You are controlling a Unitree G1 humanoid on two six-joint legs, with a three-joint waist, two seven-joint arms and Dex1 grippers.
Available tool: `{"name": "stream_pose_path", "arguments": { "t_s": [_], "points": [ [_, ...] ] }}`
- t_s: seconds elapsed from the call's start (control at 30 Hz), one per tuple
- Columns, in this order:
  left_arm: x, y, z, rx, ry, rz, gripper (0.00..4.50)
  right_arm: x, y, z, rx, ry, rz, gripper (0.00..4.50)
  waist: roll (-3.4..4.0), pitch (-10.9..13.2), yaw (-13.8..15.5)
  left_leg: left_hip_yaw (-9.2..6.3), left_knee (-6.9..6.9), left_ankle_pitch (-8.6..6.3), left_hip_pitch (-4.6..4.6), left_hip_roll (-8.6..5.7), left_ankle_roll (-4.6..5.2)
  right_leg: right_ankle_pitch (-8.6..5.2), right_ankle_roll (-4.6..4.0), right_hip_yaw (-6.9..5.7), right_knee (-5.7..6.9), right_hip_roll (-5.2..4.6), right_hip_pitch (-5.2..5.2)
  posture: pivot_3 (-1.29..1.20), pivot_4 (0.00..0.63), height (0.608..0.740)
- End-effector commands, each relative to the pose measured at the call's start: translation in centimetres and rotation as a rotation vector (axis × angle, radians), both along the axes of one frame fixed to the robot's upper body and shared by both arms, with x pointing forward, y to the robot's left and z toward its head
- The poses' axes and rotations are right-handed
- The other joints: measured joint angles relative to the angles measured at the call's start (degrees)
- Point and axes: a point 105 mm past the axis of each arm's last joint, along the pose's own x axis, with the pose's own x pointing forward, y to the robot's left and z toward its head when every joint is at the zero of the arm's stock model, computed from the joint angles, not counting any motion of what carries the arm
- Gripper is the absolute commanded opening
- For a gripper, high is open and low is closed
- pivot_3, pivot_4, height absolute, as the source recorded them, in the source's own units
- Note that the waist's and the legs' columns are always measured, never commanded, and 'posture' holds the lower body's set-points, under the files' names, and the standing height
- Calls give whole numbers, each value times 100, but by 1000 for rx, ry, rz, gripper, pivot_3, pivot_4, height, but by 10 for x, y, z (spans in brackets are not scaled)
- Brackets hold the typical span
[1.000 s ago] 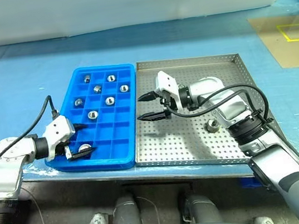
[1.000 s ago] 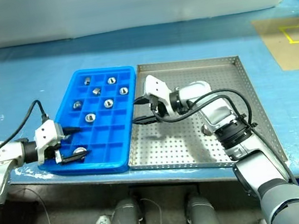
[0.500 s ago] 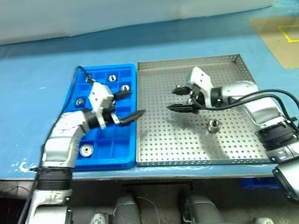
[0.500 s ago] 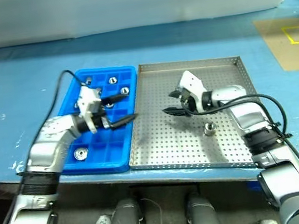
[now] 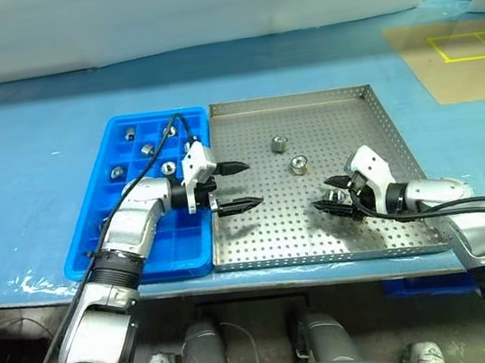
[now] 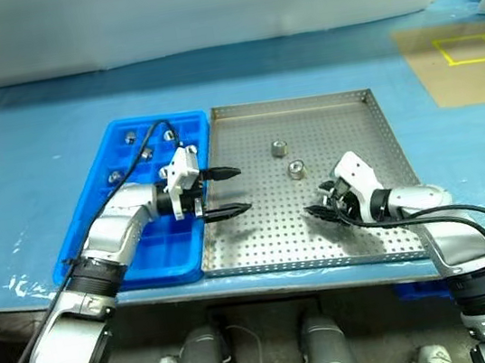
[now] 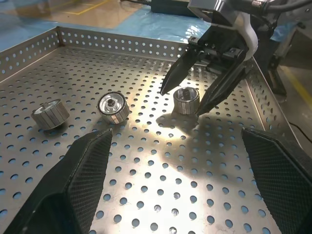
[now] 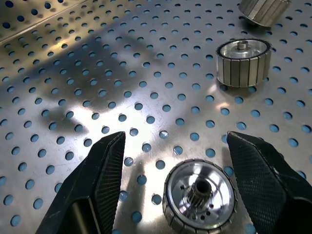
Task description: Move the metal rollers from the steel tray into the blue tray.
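The steel tray (image 5: pixel 354 101) holds three metal rollers. Two of them (image 5: pixel 280 145) (image 5: pixel 300 166) lie near its middle. The third roller (image 8: pixel 200 202) lies flat between the fingers of my right gripper (image 5: pixel 329 199), which is open and low over the tray floor, with a gap on each side. The left wrist view shows that roller (image 7: pixel 186 101) between the right gripper's tips. My left gripper (image 5: pixel 252 184) is open and empty, pointing across the steel tray's left edge. Beside it, the blue tray (image 5: pixel 104 230) has several rollers (image 5: pixel 118 173) in its far compartments.
Both trays sit side by side on a table covered in blue film (image 5: pixel 20 160). A brown board with yellow tape (image 5: pixel 458 63) lies at the far right. The steel tray's raised rim (image 7: pixel 122 41) bounds the rollers.
The left gripper swung from the blue tray's near left corner to the steel tray's left edge. The right gripper moved right and down to straddle a roller. The camera view shifted.
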Motion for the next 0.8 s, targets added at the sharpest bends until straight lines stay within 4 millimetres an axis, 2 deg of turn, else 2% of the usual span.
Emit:
{"name": "stream_pose_path", "arguments": {
  "t_s": [0.03,0.13,0.27,0.37,0.43,0.5,0.7,0.8],
  "points": [
    [3,-3,8,2,-54,-18,4469,1,-9,7,0,-36,-38,3405,0,0,-10,0,-1,0,0,0,0,0,0,0,-1,1,0,-266,150,740],
    [3,-4,7,2,-59,-24,4469,-1,-21,-7,-55,-13,-64,3405,0,0,-6,0,-3,-2,-2,1,3,-1,-1,-2,-5,1,0,-261,150,740],
    [3,-2,8,1,-62,-20,4469,-4,-22,-14,-55,8,-62,3405,0,0,-4,0,-1,-7,-5,1,11,-1,-1,-1,-9,-4,1,-249,150,740],
    [0,2,12,-5,-57,-25,4500,-2,-20,-17,-50,-2,-53,2804,0,0,-2,0,1,-6,-3,1,11,0,0,-1,-7,-4,3,-244,150,740],
    [-3,5,13,-3,-50,-31,4500,-2,-15,-17,-52,-4,-31,2192,1,0,-3,0,1,-6,-1,2,11,0,0,-2,-6,-3,3,-233,150,740],
    [-4,9,15,2,-50,-33,4500,5,-16,-15,-65,-29,-60,1592,1,-1,-12,0,1,-6,0,2,11,0,-1,-2,-6,-3,3,-233,150,740],
    [-4,28,20,33,-64,2,4500,18,-10,-6,-66,-68,-58,1590,3,-2,-10,0,1,-6,1,2,9,0,-1,-2,-3,-3,3,-211,150,740],
    [-2,39,25,40,-74,31,4500,11,3,2,-32,-75,22,1590,4,-1,-1,0,-2,-6,-1,2,9,-1,-1,-3,-4,-3,1,-204,150,740]
  ]
}}
